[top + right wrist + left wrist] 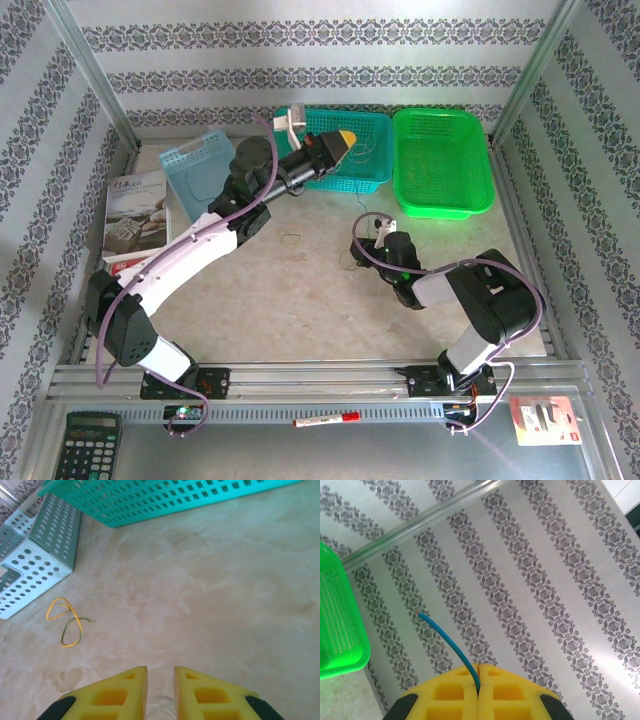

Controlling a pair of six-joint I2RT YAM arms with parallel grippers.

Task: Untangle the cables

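Cables (291, 238) lie apart here rather than in one clump. A blue cable (447, 642) is pinched in the closed jaws of the left gripper (478, 667), its free end curving up into the air. That gripper is held high over the teal basket (365, 170); we judge this keeps the strand clear of the others while it is carried along. A yellow cable (67, 622) rests alone as a loose loop on the table (225, 605), well apart from both grippers, so it looks freed. The right gripper (160, 672) sits low over the table, jaws drawn near with a narrow gap. Something pale shows between them, but we cannot tell whether they grip it. We take it as working on what remains.
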